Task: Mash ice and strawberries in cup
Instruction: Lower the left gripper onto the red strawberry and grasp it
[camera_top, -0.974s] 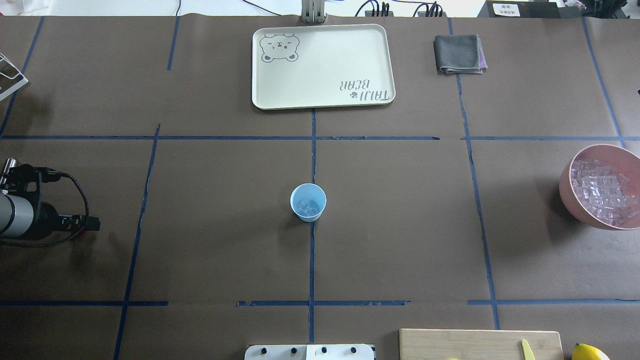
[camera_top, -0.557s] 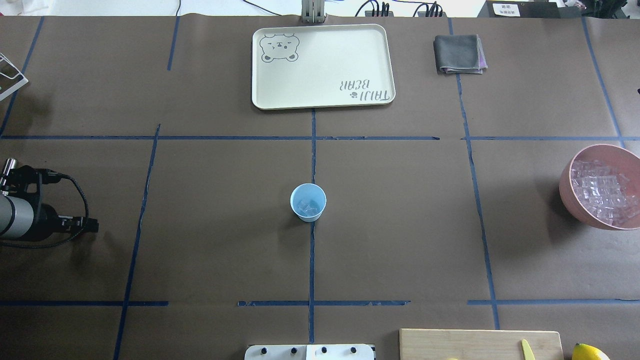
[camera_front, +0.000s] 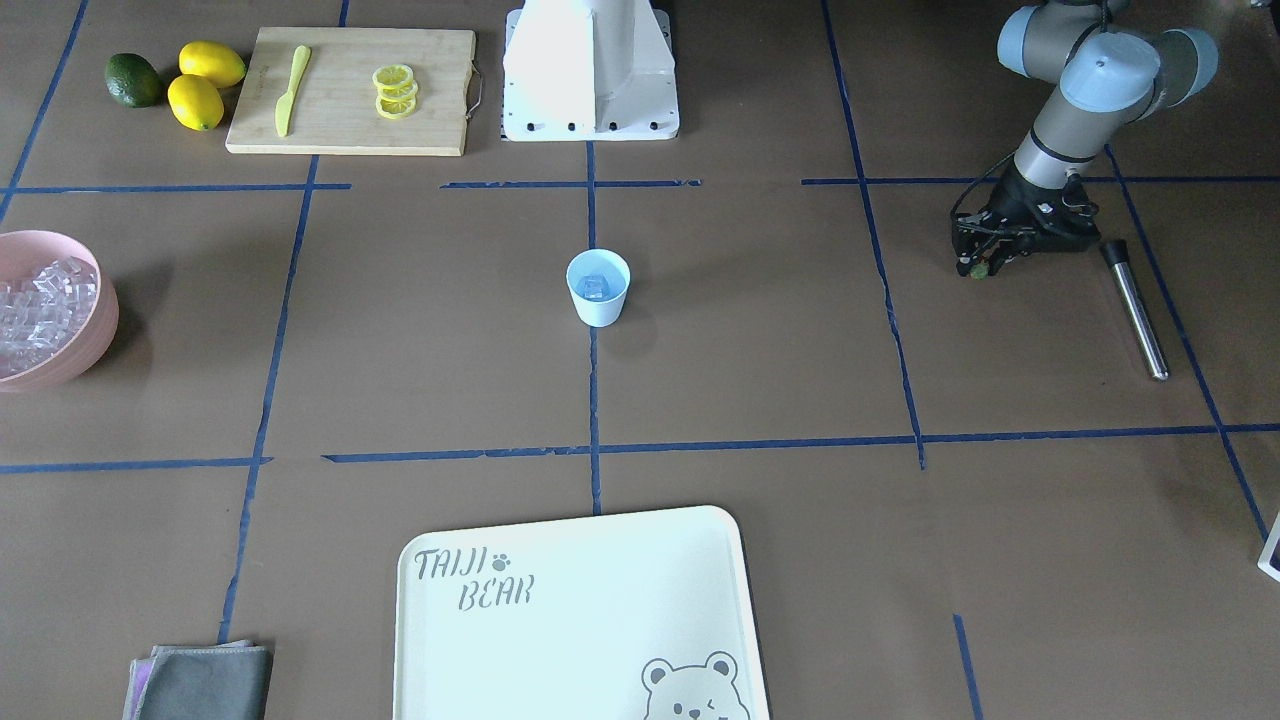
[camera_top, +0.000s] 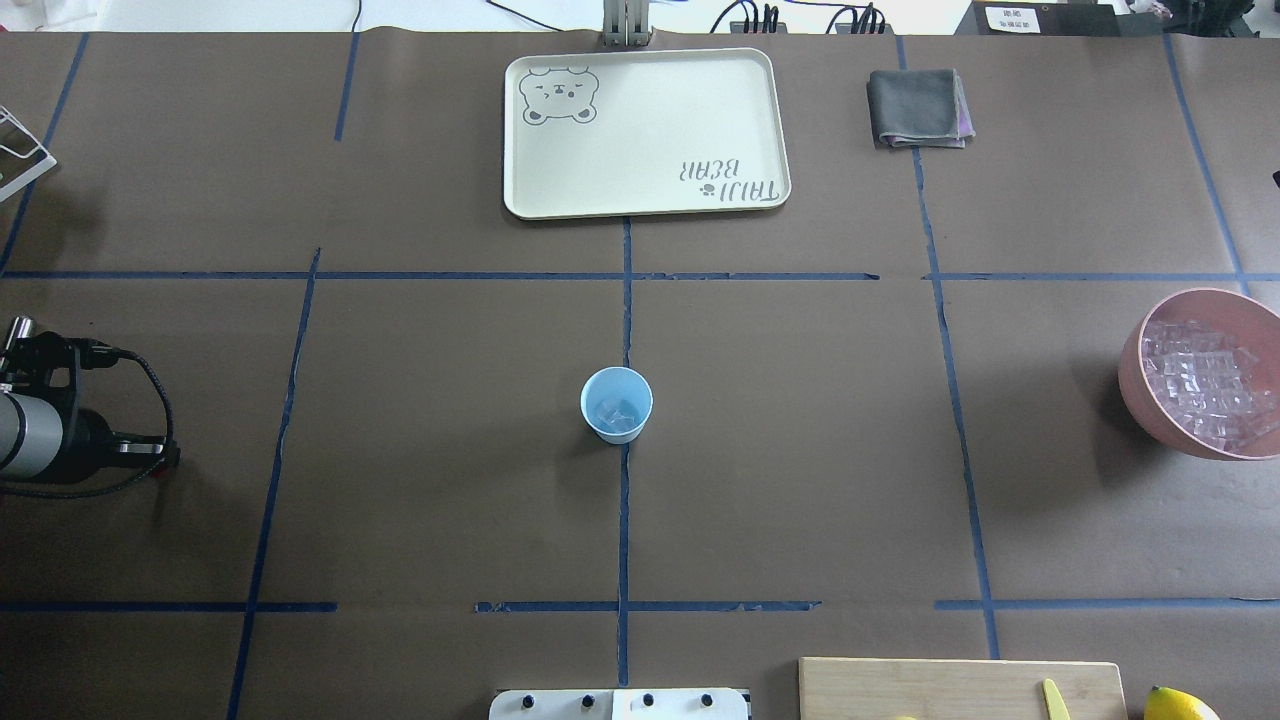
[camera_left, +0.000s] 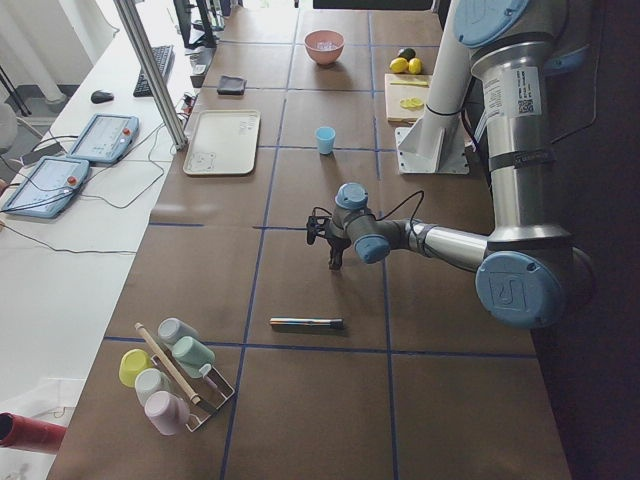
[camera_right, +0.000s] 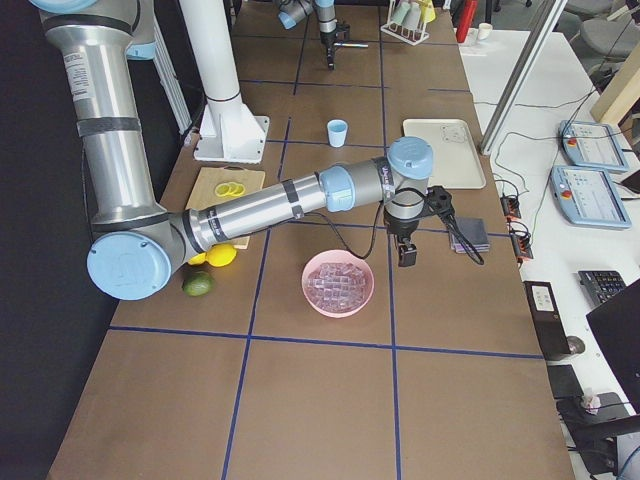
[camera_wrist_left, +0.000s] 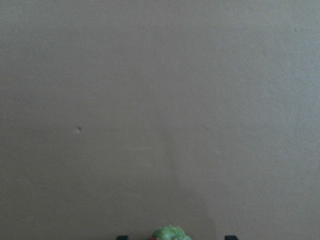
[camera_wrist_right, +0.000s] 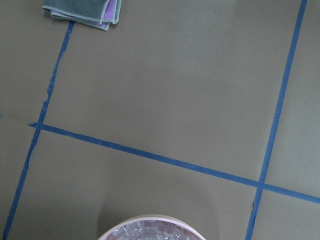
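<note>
Cup (camera_top: 616, 404): pale blue, upright at the centre of the table (camera_top: 430, 480), on one of the blue tape lines and well apart from both arms. Ice (camera_top: 613, 412): a few clear cubes lie in the bottom of the cup. Many more cubes fill the pink bowl (camera_top: 1132, 385) at the right end of the table.

Left hand (camera_front: 976, 266): low over the table toward the left end, far from the cup, fingers pointing down. It pinches the strawberry (camera_front: 979, 270). The front view shows a speck of red and green at the fingertips. The left wrist camera shows the green leafy top at its bottom edge between two dark finger ends, with bare brown paper beyond. A metal rod (camera_front: 1133, 305) with a dark end lies flat on the table near this hand, not touching it.

Right hand (camera_right: 405, 255): hangs just beside the pink bowl, on the side away from the robot. Only the side camera shows it, so it cannot be told whether the fingers are spread or pressed together. Its wrist camera looks down on the bowl's rim, the tape lines and a folded cloth (camera_wrist_right: 82, 10).

Far side of the table: a pale tray (camera_top: 645, 130) with a bear print. Near side, by the robot's base: a cutting board (camera_front: 340, 125) carrying lemon slices (camera_front: 395, 90) and a yellow knife (camera_front: 288, 88). Two lemons (camera_front: 205, 82) and an avocado (camera_front: 133, 80) sit beside the board.
</note>
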